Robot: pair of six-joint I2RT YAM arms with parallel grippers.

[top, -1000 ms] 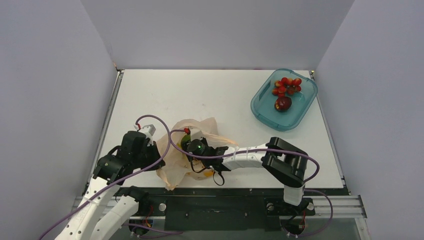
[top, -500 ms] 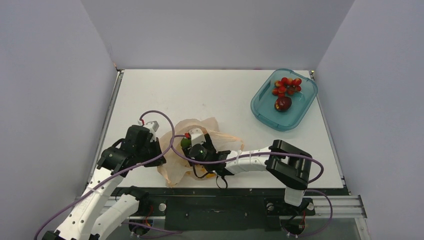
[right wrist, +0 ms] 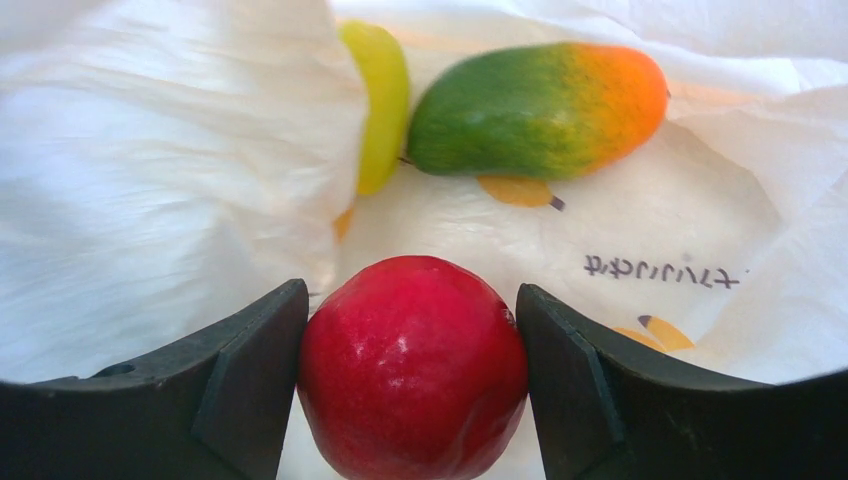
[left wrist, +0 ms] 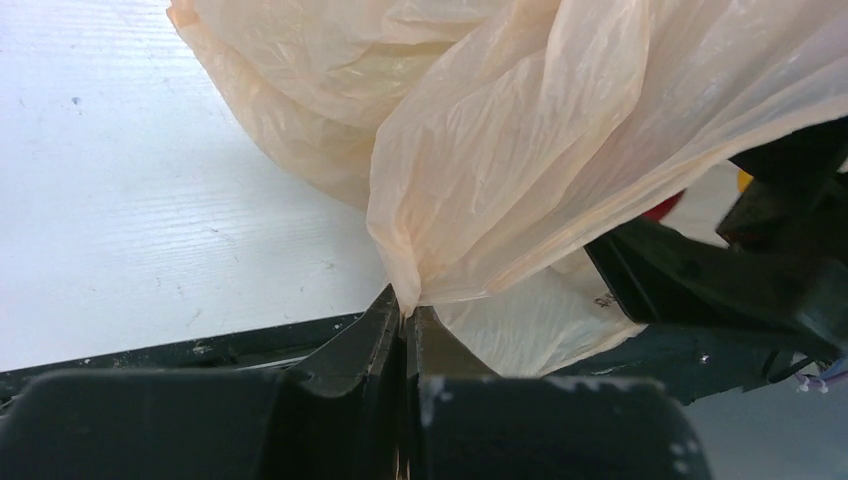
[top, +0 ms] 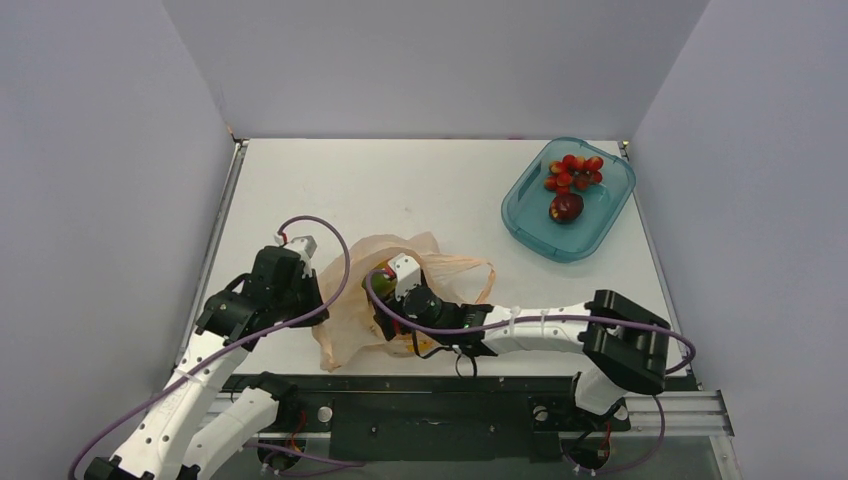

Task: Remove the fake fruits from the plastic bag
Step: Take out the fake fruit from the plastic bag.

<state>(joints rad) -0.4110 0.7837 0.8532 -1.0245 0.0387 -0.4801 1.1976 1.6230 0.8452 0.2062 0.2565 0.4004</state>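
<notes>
The pale-orange plastic bag [top: 350, 300] lies crumpled near the table's front edge. My left gripper [top: 318, 300] is shut on a fold of the bag [left wrist: 520, 150] at its left side; its fingertips [left wrist: 408, 315] pinch the film. My right gripper [top: 388, 308] reaches into the bag's mouth from the right. In the right wrist view it [right wrist: 412, 330] is shut on the red round fruit [right wrist: 412, 365]. Beyond it, inside the bag [right wrist: 150, 180], lie the orange-green mango [right wrist: 535, 110] and the yellow-green fruit [right wrist: 380, 100], partly behind a fold.
A teal translucent tub [top: 610, 215] stands at the back right with the red berry cluster [top: 574, 172] and the dark maroon fruit [top: 566, 207] in it. Grey walls close in three sides. The bag's loop handle [top: 470, 270] trails to the right.
My right gripper has risen a little in the bag. My left gripper has shifted a little, still holding the bag's left side.
</notes>
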